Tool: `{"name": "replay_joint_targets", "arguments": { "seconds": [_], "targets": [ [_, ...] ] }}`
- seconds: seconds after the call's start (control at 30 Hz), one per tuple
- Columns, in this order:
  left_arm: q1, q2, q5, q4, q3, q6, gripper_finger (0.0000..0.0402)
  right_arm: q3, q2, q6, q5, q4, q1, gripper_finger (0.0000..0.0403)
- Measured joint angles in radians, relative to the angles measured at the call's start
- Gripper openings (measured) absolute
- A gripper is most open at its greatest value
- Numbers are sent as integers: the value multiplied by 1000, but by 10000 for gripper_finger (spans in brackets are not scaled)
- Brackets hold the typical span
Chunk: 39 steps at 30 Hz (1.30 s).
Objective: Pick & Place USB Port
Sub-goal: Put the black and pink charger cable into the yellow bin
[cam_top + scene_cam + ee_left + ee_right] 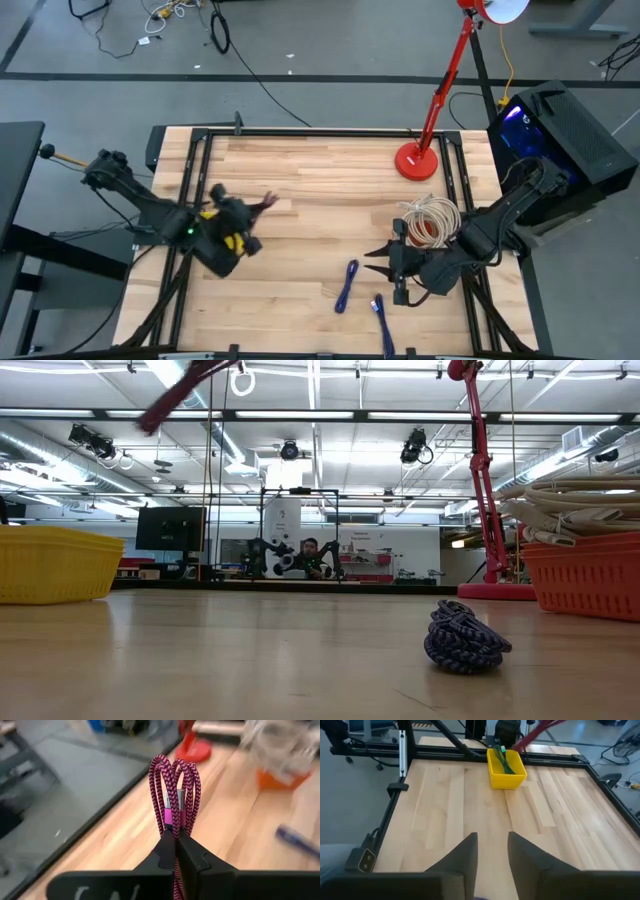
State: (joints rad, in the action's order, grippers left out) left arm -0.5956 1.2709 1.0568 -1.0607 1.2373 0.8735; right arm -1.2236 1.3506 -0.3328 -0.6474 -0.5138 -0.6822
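Observation:
A magenta braided USB cable (175, 785), coiled into loops with two metal plugs (173, 805), is held in my left gripper (176, 837), which is shut on it. In the high view this gripper (250, 208) hovers above the yellow basket (232, 243) at the table's left, and the cable (268, 201) sticks out past it. The low view shows the cable (180, 390) high in the air. My right gripper (492, 852) stands open and holds nothing, beside the orange basket (432, 228) at the table's right (385, 262). My left gripper pinches the bundle's several strands (175, 831) between its two fingers, just below the plugs. The loops stand out beyond the fingertips and a strand (175, 880) runs back between the fingers. The fingers come from the table's left. The cable is lifted clear of the table.
The orange basket holds coiled white cables (430, 215). Two blue cables (346, 286) (383, 312) lie on the wood near the front edge; one (465, 638) shows in the low view. A red desk lamp (415, 160) stands at the far right. A green cable (506, 762) lies in the yellow basket.

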Motion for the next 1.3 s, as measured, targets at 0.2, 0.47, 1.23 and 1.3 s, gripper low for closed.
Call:
{"name": "replay_joint_targets", "arguments": {
  "seconds": [0.2, 0.47, 1.23, 1.3],
  "targets": [
    [-55, 25, -89, -430, 0, 459, 4, 0, 0, 0, -16, -3, -21, 84],
    [-29, 73, -340, -509, -1, 507, 4, 0, 0, 0, -17, -6, -27, 62],
    [152, 117, -852, -510, -301, 320, 4, 0, 0, -23, -17, -27, -55, 52],
    [160, 117, -885, -510, -300, 292, 4, 0, 0, -22, -18, -26, -55, 52]
  ]
}}
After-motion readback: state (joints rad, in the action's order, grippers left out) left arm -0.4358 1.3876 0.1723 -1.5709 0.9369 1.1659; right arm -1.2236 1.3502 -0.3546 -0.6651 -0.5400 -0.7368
